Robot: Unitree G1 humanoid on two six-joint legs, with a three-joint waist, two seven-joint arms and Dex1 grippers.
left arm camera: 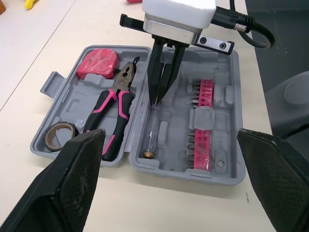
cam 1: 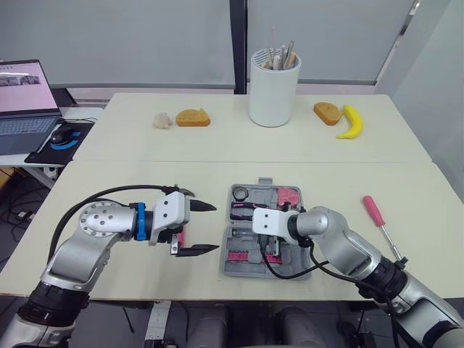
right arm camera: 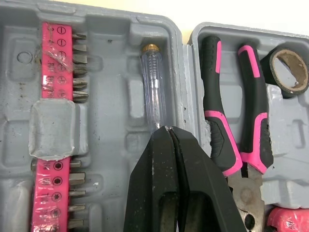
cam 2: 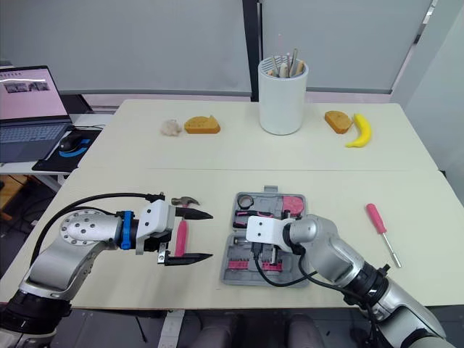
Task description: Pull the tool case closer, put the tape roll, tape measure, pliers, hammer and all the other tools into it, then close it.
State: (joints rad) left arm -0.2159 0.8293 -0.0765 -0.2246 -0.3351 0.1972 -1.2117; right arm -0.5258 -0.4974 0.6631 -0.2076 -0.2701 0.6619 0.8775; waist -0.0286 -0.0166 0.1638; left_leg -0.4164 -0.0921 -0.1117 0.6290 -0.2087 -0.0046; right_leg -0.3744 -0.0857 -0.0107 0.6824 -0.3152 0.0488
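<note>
Right wrist view, tester-seating step: right gripper (right arm camera: 167,131) clenched, tips against tester screwdriver (right arm camera: 153,87) inside tool case (cam 1: 230,270) near table's (cam 1: 333,181) front edge. Next: lower left gripper (cam 2: 210,235), jaws released, onto hammer (cam 2: 180,239) just beside case's left edge; grasp handle squarely.

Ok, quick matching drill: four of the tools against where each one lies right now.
1 pliers
2 hammer
3 pink screwdriver
4 clear tester

A on the table, right of the tool case
B in the tool case, beside the tape roll
C in the tool case, at the right gripper's fingertips
D on the table, by the open left gripper

Pairs: 1-B, 2-D, 3-A, 4-C
</note>
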